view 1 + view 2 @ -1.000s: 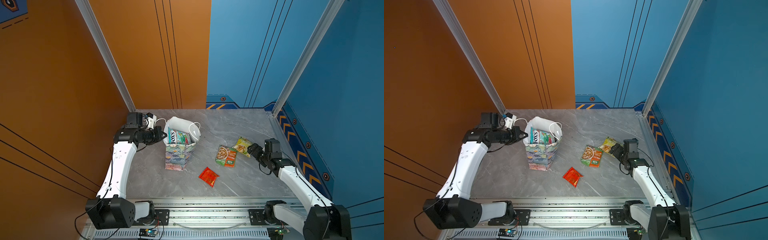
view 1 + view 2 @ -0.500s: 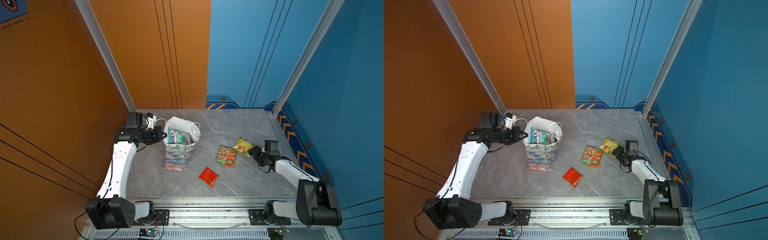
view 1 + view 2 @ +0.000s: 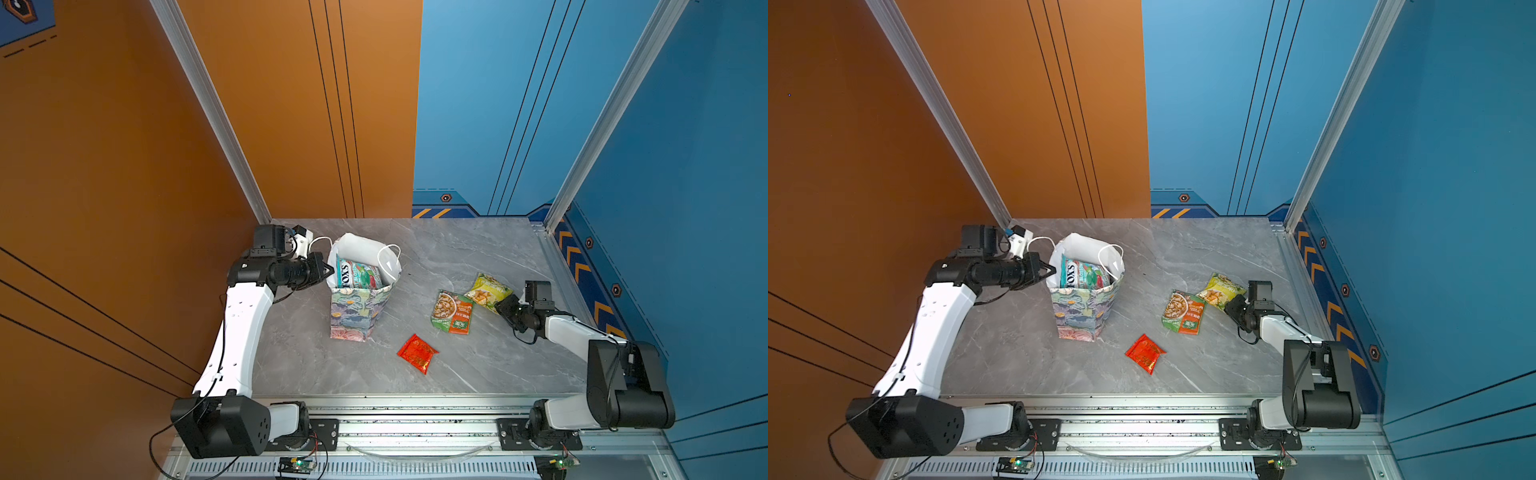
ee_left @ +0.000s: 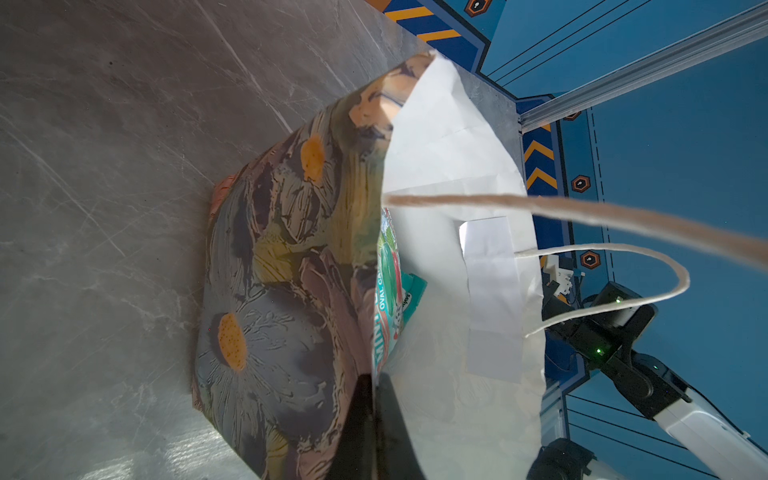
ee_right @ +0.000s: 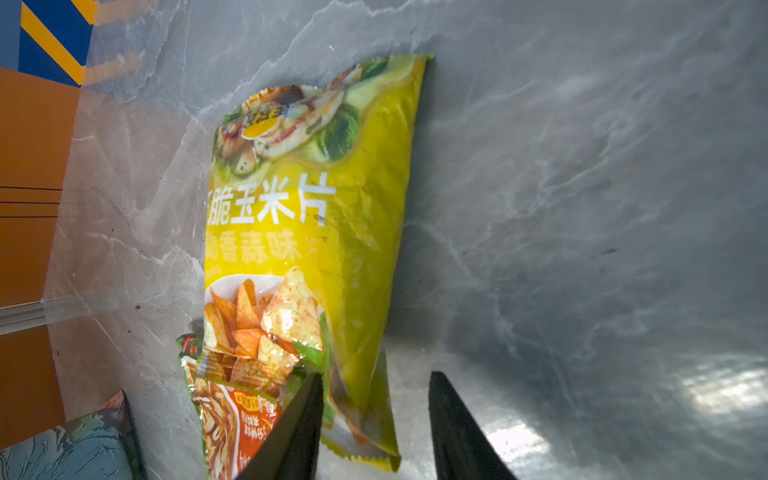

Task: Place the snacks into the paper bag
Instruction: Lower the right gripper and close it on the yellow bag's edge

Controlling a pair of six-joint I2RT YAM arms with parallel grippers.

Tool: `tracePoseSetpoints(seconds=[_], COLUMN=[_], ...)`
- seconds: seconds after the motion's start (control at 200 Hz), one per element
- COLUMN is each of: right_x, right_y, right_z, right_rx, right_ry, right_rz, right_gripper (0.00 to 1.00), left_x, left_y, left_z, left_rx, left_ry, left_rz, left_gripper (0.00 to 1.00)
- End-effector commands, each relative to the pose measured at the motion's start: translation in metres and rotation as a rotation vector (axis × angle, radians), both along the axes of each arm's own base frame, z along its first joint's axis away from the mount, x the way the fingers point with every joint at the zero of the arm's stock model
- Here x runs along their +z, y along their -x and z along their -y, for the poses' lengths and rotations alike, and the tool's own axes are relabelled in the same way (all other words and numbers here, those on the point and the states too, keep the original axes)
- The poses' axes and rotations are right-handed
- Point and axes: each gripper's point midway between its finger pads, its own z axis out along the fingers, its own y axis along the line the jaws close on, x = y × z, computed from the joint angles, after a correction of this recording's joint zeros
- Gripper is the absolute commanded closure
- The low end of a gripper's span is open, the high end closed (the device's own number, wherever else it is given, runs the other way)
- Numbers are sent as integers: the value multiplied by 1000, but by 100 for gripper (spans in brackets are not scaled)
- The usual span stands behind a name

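Right fingers: apart, with a clear gap. The near end of the yellow chip bag lies in that gap. One finger overlaps the bag's edge and the other stands off it over bare table. Right grip not closed.

Right gripper: low over the table, at about 4 o'clock of the chip bag in both top views.

Left fingers: pressed together on the rim of the paper bag, with the wall pinched between them.

Left gripper: at the bag mouth's 9 o'clock edge in a top view.

Paper bag: upright at roughly 9 o'clock of the table's middle, mouth open and white inside. A teal FOX'S packet stands in it, leaning. One white cord handle droops over the 3 o'clock rim.

Chip bag: flat on the table at 3 o'clock, well apart from the paper bag.

Green-orange packet: at 8 o'clock of the chip bag, its corner tucked under the chip bag's edge in the right wrist view.

Red packet: flat and alone, at 7 o'clock of the green-orange packet and 4 o'clock of the paper bag.
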Motion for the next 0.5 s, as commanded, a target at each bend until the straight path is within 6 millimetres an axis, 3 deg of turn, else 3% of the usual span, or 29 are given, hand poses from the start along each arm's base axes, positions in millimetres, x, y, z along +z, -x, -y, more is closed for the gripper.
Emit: tracePoseSetpoints(seconds=[0.0,0.155,0.31,0.49], right_x=[3,3,6,17], right_y=[-7,-11,-13,-11], right_z=[0,-2,-5,-11], right_rx=[-2,6,18,41], right_ry=[-10,-21,-30,0], right_rz=[19,19,29,50], right_gripper=[62,70,89,100], left_x=[2,3,4,5], left_y=[-2,-1,0,-1], left_z=[2,2,2,2], left_rx=[-13,-14,-14,-14], left_ry=[7,6,6,8], left_rz=[19,21,25,27], left_gripper=[100,100,100,100])
